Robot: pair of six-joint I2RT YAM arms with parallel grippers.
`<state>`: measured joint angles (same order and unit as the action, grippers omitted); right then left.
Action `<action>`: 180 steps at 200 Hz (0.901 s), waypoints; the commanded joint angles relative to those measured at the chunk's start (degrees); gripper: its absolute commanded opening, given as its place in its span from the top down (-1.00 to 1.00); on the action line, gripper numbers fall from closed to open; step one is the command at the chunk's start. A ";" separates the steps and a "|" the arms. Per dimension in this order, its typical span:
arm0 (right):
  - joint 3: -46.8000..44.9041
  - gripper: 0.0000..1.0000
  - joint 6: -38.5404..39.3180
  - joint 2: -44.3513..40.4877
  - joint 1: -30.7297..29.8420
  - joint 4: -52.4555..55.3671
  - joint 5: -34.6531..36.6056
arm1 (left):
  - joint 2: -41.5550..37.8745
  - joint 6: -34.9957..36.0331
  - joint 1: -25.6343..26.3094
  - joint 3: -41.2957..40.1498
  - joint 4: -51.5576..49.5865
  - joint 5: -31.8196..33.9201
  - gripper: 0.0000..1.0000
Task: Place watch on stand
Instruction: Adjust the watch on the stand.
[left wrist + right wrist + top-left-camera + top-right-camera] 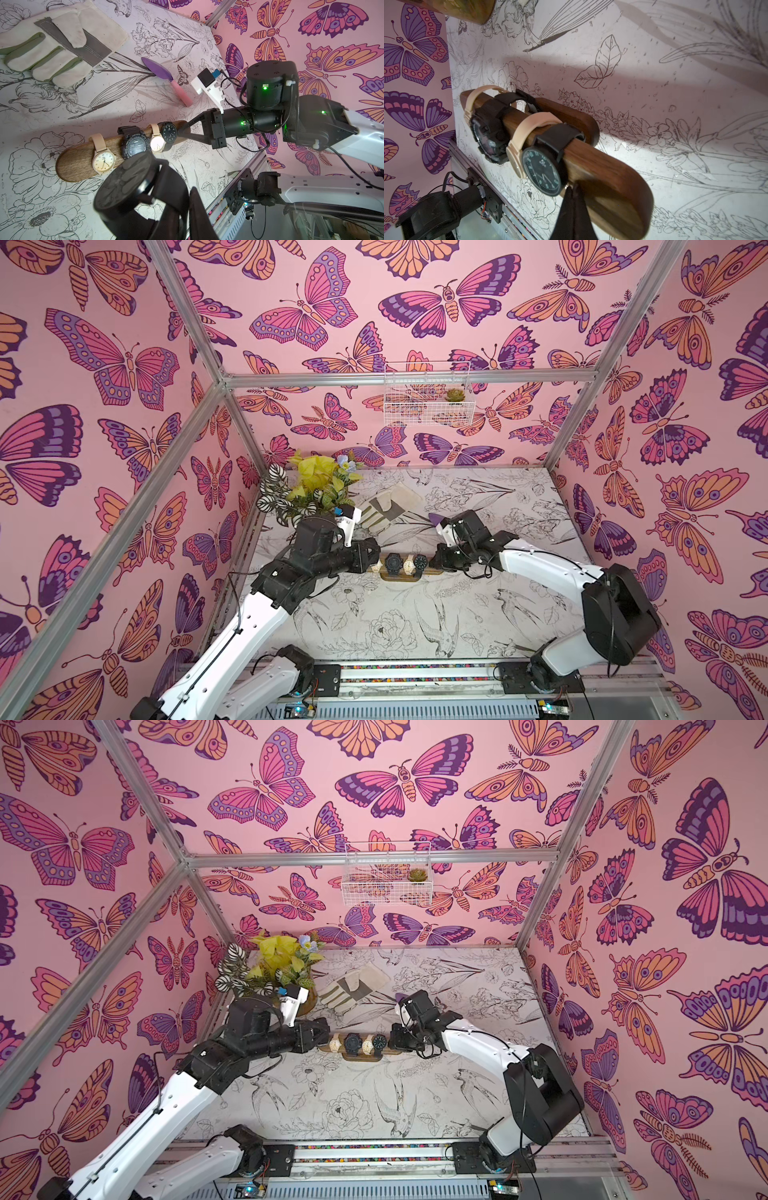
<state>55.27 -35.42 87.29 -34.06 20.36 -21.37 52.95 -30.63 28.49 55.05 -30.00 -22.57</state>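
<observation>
Floral-print table [374, 622], butterfly-papered walls [104, 364] all round. At frame centre in both top views: stand [401, 578], four watches [134, 145] already strapped along bar. Just beside bar's left end, left gripper [325, 1033] clenched on black watch [128, 187]; watch off stand, near bar's free left end. At bar's right end, right gripper [186, 132] pinched shut, tips seemingly touching wood. Behind stand, toward upper centre-left: glove [390, 506], potted plant [311, 485]. Purple-bladed tool [164, 76], pink handle, flat on table.
</observation>
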 commanded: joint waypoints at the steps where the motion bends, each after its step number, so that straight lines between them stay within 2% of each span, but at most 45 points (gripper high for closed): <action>1: 2.19 0.97 1.76 -3.02 -0.44 3.58 3.07 | -0.75 -0.21 -0.54 -1.07 1.07 -1.29 0.73; 28: 4.04 0.95 1.66 -3.60 -1.60 3.49 3.37 | -0.44 -0.56 -0.71 -1.26 1.60 -1.56 0.73; 74: 12.21 0.96 3.29 2.36 -6.63 4.69 4.94 | -0.03 -0.93 -0.80 -1.08 1.90 -2.05 0.73; 107: 15.14 0.96 3.96 7.99 -7.81 4.76 4.65 | 0.06 -1.01 -0.80 -1.26 1.87 -1.96 0.73; 180: 14.84 0.96 4.93 10.98 -8.96 5.40 4.93 | 0.93 -0.98 -0.98 -1.26 2.03 -2.14 0.73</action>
<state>69.63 -31.44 97.84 -42.61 24.32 -17.39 53.74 -31.22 28.03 54.59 -29.56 -23.62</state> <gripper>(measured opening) 0.041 0.136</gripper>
